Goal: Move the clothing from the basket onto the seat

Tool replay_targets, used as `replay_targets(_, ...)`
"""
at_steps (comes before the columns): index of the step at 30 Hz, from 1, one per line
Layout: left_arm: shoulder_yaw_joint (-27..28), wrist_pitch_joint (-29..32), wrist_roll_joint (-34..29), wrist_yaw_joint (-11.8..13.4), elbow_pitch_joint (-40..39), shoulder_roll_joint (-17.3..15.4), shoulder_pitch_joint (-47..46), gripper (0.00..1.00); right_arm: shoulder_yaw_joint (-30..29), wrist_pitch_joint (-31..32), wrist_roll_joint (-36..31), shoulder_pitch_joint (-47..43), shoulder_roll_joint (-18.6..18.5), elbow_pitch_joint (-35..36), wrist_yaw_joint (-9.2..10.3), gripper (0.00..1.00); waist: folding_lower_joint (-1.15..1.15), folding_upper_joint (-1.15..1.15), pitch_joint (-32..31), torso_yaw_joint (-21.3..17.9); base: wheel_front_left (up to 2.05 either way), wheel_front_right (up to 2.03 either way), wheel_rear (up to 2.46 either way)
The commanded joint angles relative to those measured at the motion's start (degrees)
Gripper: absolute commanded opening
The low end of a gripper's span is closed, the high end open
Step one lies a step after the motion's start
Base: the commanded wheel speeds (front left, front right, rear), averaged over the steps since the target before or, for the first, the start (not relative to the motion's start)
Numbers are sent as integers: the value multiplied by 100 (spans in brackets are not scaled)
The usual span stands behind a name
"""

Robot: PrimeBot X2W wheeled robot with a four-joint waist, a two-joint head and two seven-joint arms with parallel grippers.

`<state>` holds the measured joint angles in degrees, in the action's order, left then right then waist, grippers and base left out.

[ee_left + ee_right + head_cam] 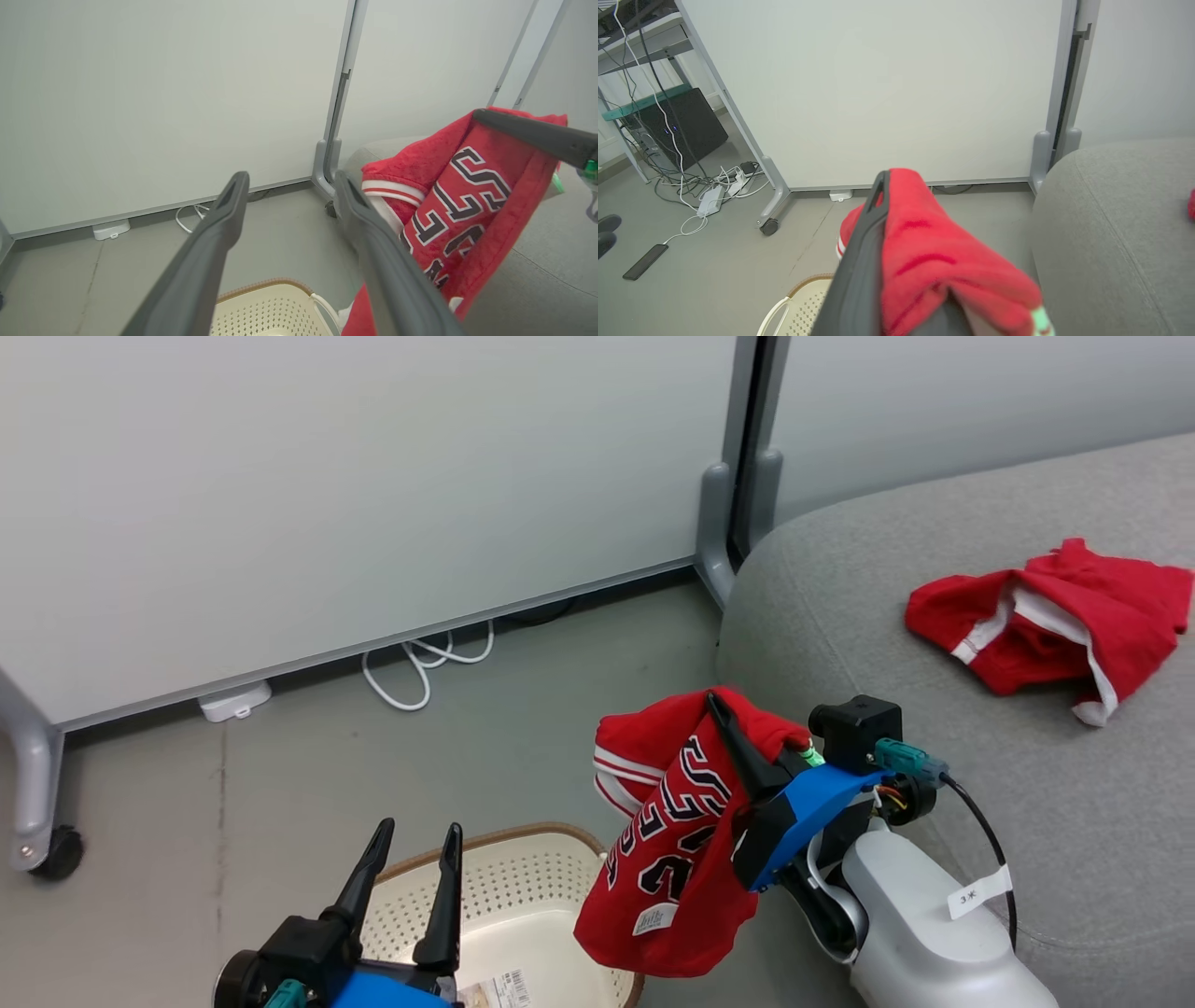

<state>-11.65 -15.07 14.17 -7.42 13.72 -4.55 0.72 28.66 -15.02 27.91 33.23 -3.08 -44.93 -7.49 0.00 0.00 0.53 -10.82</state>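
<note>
Jersey hangs clamped in the right gripper beside the sofa; left gripper spread wide near the basket; lettering partly legible.

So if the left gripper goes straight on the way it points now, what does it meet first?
Probably the white partition panel near its bottom edge, past the bare floor. The open left gripper has nothing nearer in its line; the red jersey hangs off to the side. Depth is hard to judge.
</note>
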Motion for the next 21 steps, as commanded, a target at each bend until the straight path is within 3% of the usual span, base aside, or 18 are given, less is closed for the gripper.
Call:
replay_targets(1, -6, -15, 28, -5, -6, -10, -80, 100, -13, -21, -3, -2, -13, 39, -1, 0, 0, 0, 51, -262, 0, 0, 0)
replay_targets(13, -199, -15, 104, -6, -19, -82, -240, 100, -95, -21, -43, -26, -52, 74, -1, 0, 0, 0, 202, -1321, 0, 0, 0)
replay_targets(21, -241, -15, 119, -7, 6, -118, -284, 100, -142, -20, -44, -102, -34, 125, -1, 0, 0, 0, 247, -1725, 0, 0, 0)
